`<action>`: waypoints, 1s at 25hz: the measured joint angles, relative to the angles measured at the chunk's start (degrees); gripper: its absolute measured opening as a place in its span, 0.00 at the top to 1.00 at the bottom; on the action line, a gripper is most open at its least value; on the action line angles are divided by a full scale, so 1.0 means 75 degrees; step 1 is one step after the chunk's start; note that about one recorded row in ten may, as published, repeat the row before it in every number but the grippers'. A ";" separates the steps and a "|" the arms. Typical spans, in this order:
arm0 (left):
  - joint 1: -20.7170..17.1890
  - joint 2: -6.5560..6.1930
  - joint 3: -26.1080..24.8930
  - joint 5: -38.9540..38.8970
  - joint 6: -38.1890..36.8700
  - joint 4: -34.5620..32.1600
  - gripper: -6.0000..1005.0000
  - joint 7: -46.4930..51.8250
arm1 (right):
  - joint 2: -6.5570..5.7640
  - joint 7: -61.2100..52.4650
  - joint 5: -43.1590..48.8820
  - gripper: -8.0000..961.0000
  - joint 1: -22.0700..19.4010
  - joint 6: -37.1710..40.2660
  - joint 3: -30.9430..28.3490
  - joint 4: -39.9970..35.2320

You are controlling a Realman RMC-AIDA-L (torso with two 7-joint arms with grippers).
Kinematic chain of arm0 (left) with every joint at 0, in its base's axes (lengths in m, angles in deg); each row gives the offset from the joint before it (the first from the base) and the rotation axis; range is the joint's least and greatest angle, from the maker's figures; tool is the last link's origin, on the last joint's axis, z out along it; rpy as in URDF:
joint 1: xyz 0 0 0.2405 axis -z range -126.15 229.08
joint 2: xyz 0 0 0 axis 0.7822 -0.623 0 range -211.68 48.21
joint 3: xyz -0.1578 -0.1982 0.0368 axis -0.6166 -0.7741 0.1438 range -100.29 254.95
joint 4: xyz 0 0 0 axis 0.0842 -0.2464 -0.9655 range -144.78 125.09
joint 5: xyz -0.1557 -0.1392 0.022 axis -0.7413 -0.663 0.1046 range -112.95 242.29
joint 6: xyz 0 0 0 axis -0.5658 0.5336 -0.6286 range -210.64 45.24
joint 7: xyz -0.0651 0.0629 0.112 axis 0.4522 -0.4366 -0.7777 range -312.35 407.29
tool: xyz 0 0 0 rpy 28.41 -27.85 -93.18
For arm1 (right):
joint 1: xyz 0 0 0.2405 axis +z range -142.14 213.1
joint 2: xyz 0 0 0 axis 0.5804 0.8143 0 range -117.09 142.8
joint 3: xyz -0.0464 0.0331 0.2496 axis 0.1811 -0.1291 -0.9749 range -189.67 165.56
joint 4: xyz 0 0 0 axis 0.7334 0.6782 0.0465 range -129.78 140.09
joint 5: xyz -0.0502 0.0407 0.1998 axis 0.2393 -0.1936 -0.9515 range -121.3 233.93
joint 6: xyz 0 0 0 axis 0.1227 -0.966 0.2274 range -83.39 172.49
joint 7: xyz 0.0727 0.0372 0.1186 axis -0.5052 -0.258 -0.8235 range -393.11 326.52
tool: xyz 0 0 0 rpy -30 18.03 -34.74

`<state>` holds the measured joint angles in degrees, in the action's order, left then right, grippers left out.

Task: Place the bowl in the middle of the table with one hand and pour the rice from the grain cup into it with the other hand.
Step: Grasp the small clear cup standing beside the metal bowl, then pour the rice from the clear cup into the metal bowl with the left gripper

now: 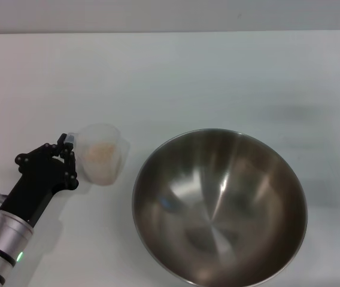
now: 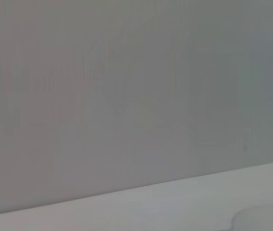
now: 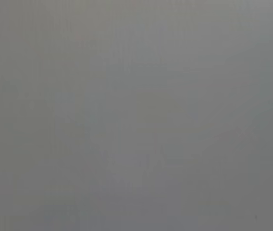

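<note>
Nearest the camera, the bowl [image 1: 219, 208] sits on the table [image 1: 176, 78] by the near edge, right of centre, its steel inside bare. Just beside it toward the left edge stands the grain cup [image 1: 101, 153], holding the rice [image 1: 100, 153]. At the near left corner, the left gripper [image 1: 69, 152] is closing on the cup's handle side. No right gripper shows.

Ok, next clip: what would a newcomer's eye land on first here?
The big steel bowl, empty, fills the near right of the white table. Just left of it, the left gripper is at the handle side of the grain cup, which holds rice. The right arm is out of sight.
</note>
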<state>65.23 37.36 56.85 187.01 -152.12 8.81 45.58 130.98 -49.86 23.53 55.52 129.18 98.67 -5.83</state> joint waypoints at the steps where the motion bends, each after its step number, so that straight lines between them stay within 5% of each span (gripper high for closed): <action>1: 0.0009 -0.0001 0.0000 0.0000 0.0000 0.0018 0.83 0.0001 | 0.0000 0.0000 0.0000 0.56 0.0000 -0.0010 0.0000 0.0000; 3: 0.0022 0.0000 0.0000 -0.0001 -0.0007 0.0051 0.92 0.0002 | 0.0000 0.0000 0.0000 0.56 0.0000 -0.0040 0.0000 0.0000; 11: 0.0107 0.0009 -0.0039 -0.0001 -0.0875 0.0089 0.97 -0.0644 | 0.0006 0.0029 -0.0019 0.56 -0.0030 -0.0004 0.0000 -0.0009; 18: 0.0115 0.0012 0.0078 0.0090 -0.2248 0.0289 0.96 -0.3020 | -0.0011 0.0053 -0.0023 0.56 -0.0028 0.0015 -0.0178 -0.0005; 19: 0.0158 0.0011 0.0321 0.0243 -0.2855 0.0299 0.96 -0.4240 | -0.0019 0.0056 -0.0029 0.56 -0.0020 0.0016 -0.0185 -0.0001; 25: 0.0378 0.0011 0.0481 0.1313 -0.3369 0.0193 0.95 -0.6574 | -0.0047 0.0061 -0.0027 0.56 0.0008 0.0023 -0.0301 0.0012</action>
<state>68.06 37.44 60.46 196.86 -177.38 10.26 -3.72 130.63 -49.41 23.33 55.58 129.35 96.42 -5.74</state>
